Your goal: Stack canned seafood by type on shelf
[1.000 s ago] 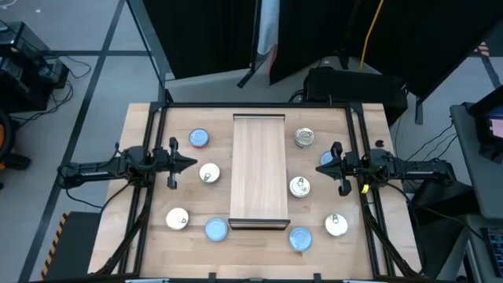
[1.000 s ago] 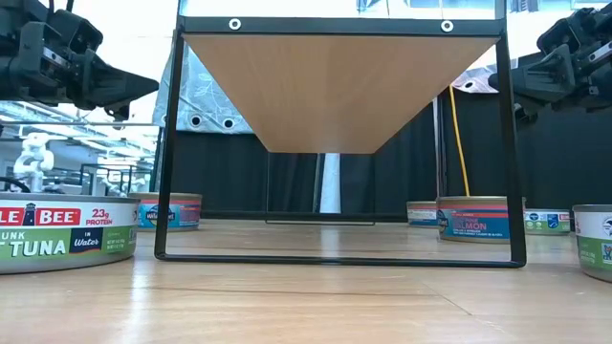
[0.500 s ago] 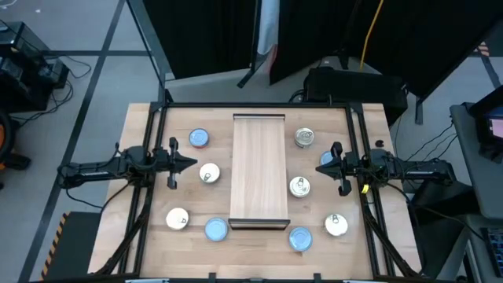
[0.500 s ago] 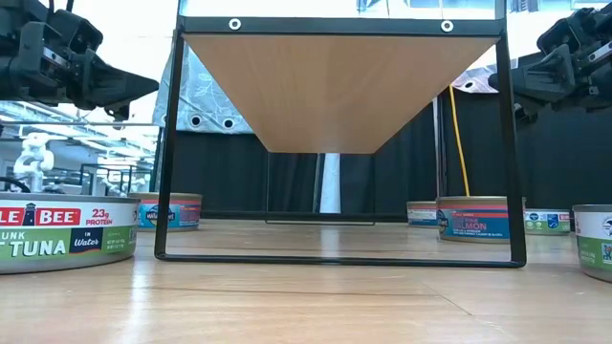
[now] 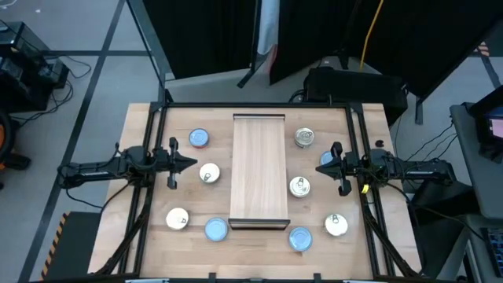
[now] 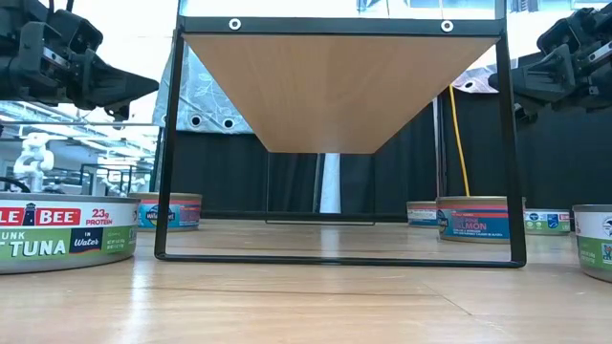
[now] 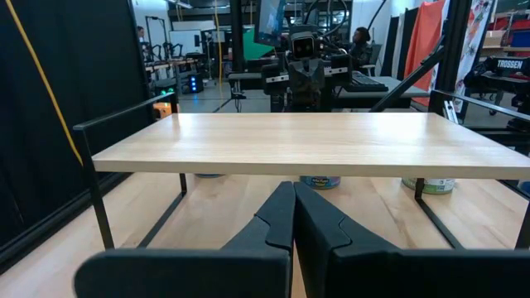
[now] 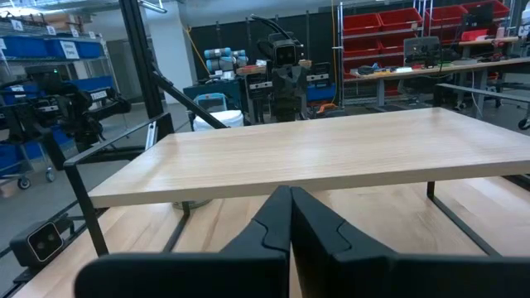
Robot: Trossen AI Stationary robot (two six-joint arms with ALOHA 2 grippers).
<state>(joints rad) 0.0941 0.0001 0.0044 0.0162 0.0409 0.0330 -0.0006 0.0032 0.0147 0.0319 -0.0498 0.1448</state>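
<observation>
Nothing is stacked yet: the shelf [image 5: 258,169] stands bare, all tins [image 5: 210,174] sit on the surface [image 5: 157,236], and both grippers' [image 5: 189,163] jaws are closed empty.

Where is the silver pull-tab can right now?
In the high view the silver pull-tab can stands on the tabletop just right of the shelf, near its far end, ahead of the right gripper.

Closed right gripper [image 8: 291,217] level with the empty light-wood shelf [image 8: 315,153].
</observation>
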